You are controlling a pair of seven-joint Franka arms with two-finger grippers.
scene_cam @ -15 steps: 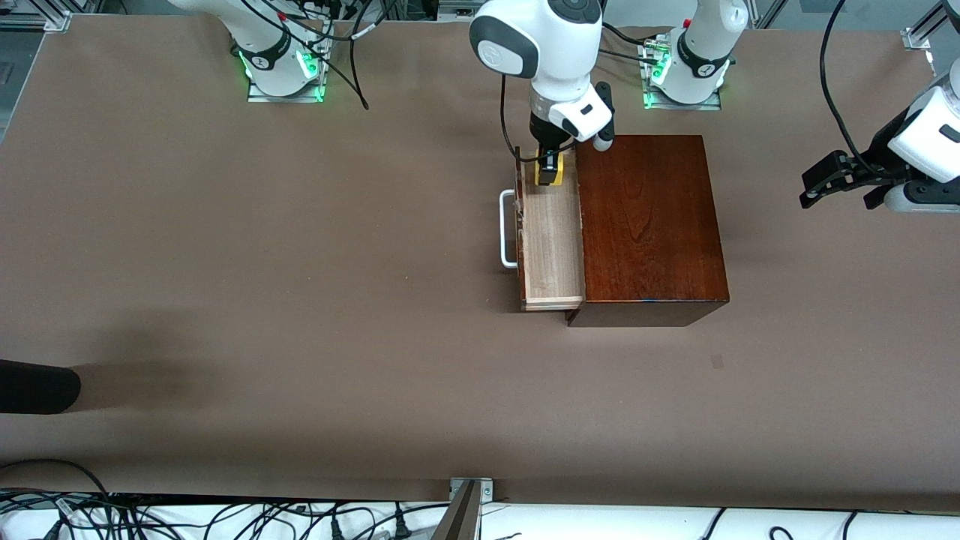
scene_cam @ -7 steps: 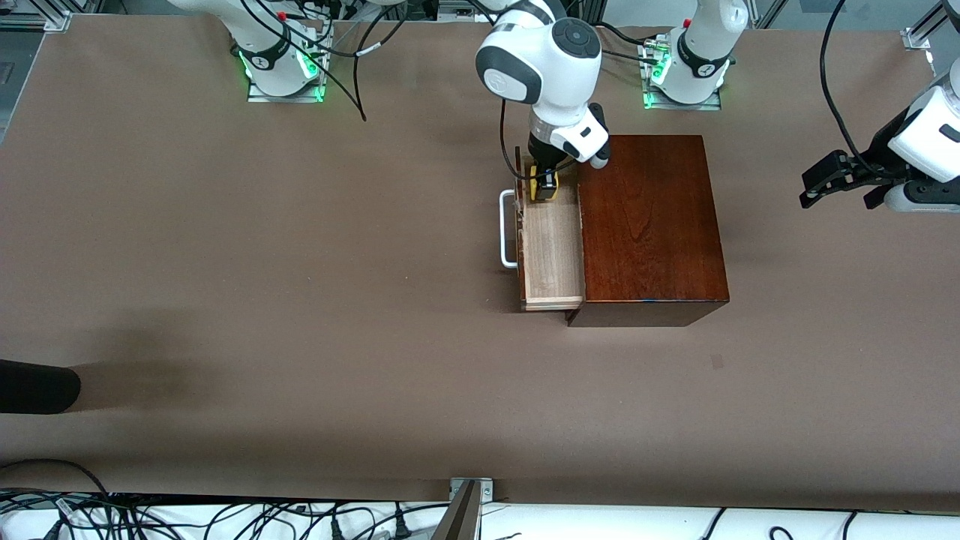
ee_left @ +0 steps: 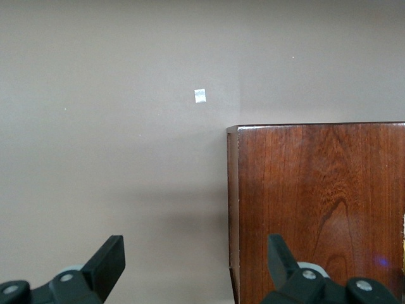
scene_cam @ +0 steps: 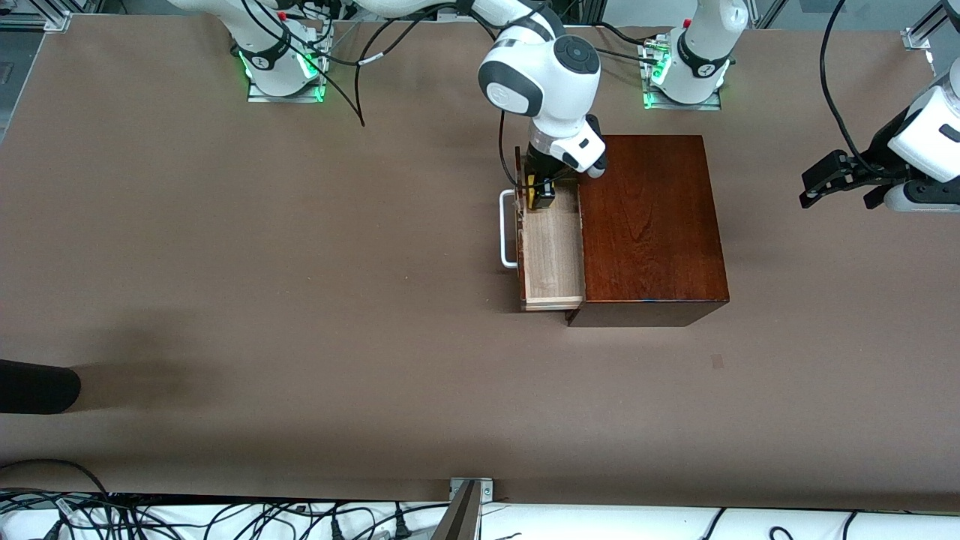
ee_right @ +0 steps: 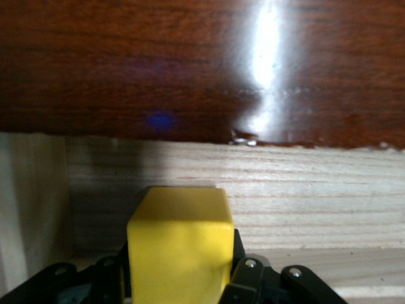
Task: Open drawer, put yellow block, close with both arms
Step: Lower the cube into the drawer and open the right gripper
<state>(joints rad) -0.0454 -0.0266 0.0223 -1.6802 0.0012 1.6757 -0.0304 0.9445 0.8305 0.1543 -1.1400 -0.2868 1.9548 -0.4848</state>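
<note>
Fingers (ee_right: 243, 269) of the right gripper (scene_cam: 541, 191) were clamped on the yellow block (scene_cam: 533, 196), one on each side of it, and held it low inside the open drawer (scene_cam: 553, 251), at the end of the tray farther from the front camera. In the right wrist view the block (ee_right: 180, 244) sat between the black fingers, with pale wood of the tray close beneath it and the glossy dark box edge above. The drawer stood pulled out of the mahogany box (scene_cam: 649, 229) toward the right arm's end of the worktop (scene_cam: 300, 300), its white handle (scene_cam: 507, 229) on the outer face. The left gripper (scene_cam: 836, 180) waited in the air over bare worktop near the left arm's end, its fingers (ee_left: 104, 263) spread wide and holding nothing; its wrist view showed a corner of the box (ee_left: 316, 202) and a small white mark (ee_left: 200, 95) on the worktop.
</note>
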